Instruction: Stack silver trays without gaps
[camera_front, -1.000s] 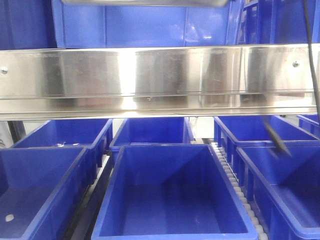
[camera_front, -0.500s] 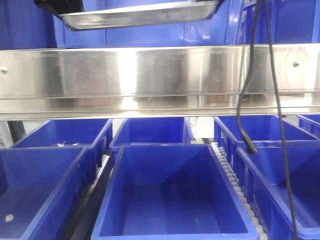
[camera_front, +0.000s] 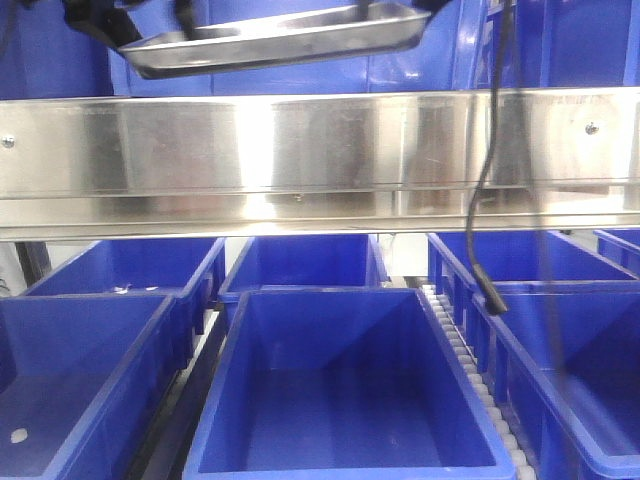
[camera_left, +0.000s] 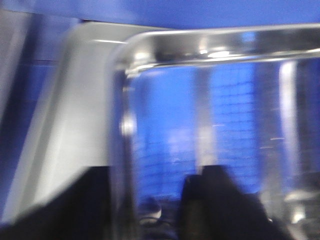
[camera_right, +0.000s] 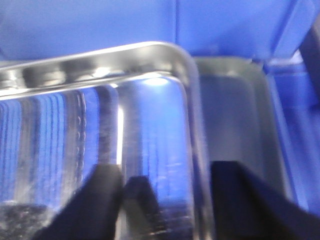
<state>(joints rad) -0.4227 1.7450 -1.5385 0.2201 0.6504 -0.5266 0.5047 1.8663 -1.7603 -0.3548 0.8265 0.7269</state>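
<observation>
Both claws, the left gripper (camera_left: 145, 200) and right gripper (camera_right: 165, 200), pinched opposite rims of the upper silver tray (camera_front: 270, 38), apparently to level it over the lower tray (camera_right: 235, 115).

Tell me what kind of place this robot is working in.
Probably a warehouse or factory sorting line: rows of blue plastic bins, a roller conveyor strip between them, and a long steel shelf rail overhead. A silver tray is held above it.
</observation>
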